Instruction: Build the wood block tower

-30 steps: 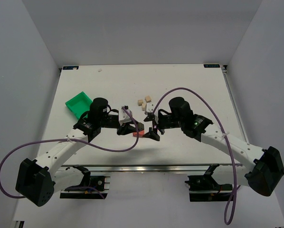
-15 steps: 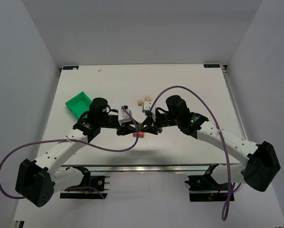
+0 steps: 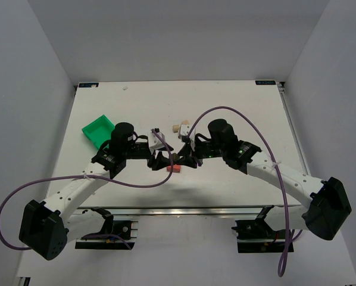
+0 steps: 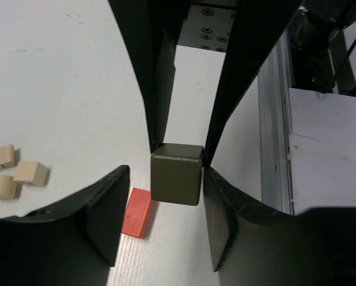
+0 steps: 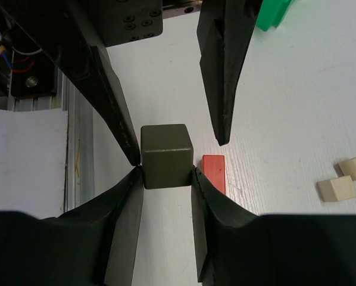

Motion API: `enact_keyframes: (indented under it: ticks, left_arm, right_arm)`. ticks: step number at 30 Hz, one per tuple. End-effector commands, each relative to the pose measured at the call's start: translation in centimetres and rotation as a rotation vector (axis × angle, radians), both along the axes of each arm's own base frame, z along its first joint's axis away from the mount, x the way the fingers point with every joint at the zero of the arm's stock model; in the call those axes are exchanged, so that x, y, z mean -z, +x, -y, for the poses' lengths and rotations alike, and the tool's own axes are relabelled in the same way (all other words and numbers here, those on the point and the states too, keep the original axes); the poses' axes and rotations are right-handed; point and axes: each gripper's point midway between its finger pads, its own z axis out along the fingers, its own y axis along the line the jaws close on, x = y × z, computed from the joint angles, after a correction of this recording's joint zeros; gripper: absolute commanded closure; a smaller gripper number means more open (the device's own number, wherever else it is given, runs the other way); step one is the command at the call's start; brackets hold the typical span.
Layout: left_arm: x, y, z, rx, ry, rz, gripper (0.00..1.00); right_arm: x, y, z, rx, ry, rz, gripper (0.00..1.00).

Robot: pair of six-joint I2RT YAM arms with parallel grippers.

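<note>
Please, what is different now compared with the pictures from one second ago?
The right end effector closed on the grey-brown cube. The left end effector then opened and let the cube go. The red block, the beige cubes and the green bin did not visibly move.

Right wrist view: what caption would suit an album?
Right gripper clamps an olive-brown cube between the left gripper's open fingers, red block on the table beside.
</note>
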Motion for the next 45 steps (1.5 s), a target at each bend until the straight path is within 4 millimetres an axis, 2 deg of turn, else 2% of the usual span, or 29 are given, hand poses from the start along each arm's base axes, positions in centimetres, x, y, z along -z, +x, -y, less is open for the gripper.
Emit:
enact_keyframes:
  ticks: [1,3,5,9,12,14,15,16,17,19,20,22,24,25,26,27,28,32,40,43,45]
  left_arm:
    - [-1.0,0.8,-0.1,-0.054,-0.026,0.028,0.33]
    - [-0.8,1.3,-0.3,-0.084,-0.013,0.025,0.32]
    - [-0.6,1.3,-0.5,-0.097,-0.007,0.017,0.02]
    - [-0.4,2.0,-1.4,-0.179,0.003,-0.016,0.02]
    - [-0.3,4.6,-3.3,-0.480,-0.003,-0.129,0.02]
    - [0.1,5.0,-4.8,-0.663,-0.051,-0.324,0.02]
    - [0.2,5.1,-5.3,-0.729,-0.058,-0.379,0.02]
    - [1.0,5.7,-6.7,-0.854,-0.045,-0.406,0.02]
    - [1.0,5.8,-7.1,-0.915,-0.097,-0.489,0.02]
    - [1.7,5.8,-8.2,-1.016,-0.133,-0.581,0.02]
    - [1.8,6.6,-9.3,-1.118,-0.160,-0.591,0.02]
    - [2.6,6.8,-10.1,-1.193,-0.138,-0.615,0.02]
    - [3.1,7.4,-11.6,-1.289,-0.122,-0.616,0.02]
    - [3.7,7.5,-12.0,-1.326,-0.100,-0.625,0.02]
    - [3.8,7.9,-12.8,-1.380,-0.095,-0.607,0.02]
    - [3.9,7.9,-13.0,-1.389,-0.088,-0.609,0.02]
    - [4.1,8.0,-13.1,-1.393,-0.077,-0.601,0.02]
    - [4.4,8.3,-13.6,-1.424,-0.074,-0.582,0.02]
    - [4.1,8.6,-14.6,-1.460,-0.061,-0.534,0.02]
    - [4.4,8.6,-14.8,-1.466,-0.047,-0.522,0.02]
    - [4.5,8.5,-15.0,-1.477,-0.037,-0.516,0.02]
  right_arm:
    - [-2.3,0.8,-0.7,0.037,0.048,0.022,1.00]
    - [-2.0,1.2,-0.4,0.068,0.033,0.025,1.00]
    - [-1.9,1.5,-0.1,0.099,0.024,0.020,1.00]
    - [-0.6,2.8,1.3,0.198,-0.055,0.010,1.00]
    - [1.2,3.9,2.7,0.251,-0.129,0.047,1.00]
    - [2.5,5.2,3.5,0.298,-0.191,0.081,1.00]
    - [2.8,5.6,3.7,0.308,-0.215,0.091,1.00]
    - [3.2,6.0,3.8,0.315,-0.241,0.095,1.00]
    - [3.9,6.3,3.9,0.296,-0.300,0.097,1.00]
    - [5.0,6.5,3.7,0.270,-0.345,0.097,1.00]
    - [5.1,6.6,3.6,0.241,-0.368,0.122,1.00]
    - [5.9,7.0,3.2,0.230,-0.396,0.122,1.00]
    - [5.5,7.5,2.6,0.218,-0.409,0.127,1.00]
    - [6.4,7.7,2.3,0.207,-0.438,0.112,1.00]
    - [6.1,8.0,1.9,0.208,-0.448,0.115,1.00]
    - [6.5,8.2,1.7,0.210,-0.467,0.111,1.00]
    - [7.8,8.5,1.6,0.212,-0.509,0.097,1.00]
    - [9.4,8.3,0.7,0.183,-0.560,0.070,1.00]
    - [10.8,7.7,-0.2,0.131,-0.609,0.058,1.00]
    - [12.0,7.7,0.1,0.143,-0.659,0.041,1.00]
    - [11.9,7.7,-0.1,0.144,-0.665,0.030,1.00]
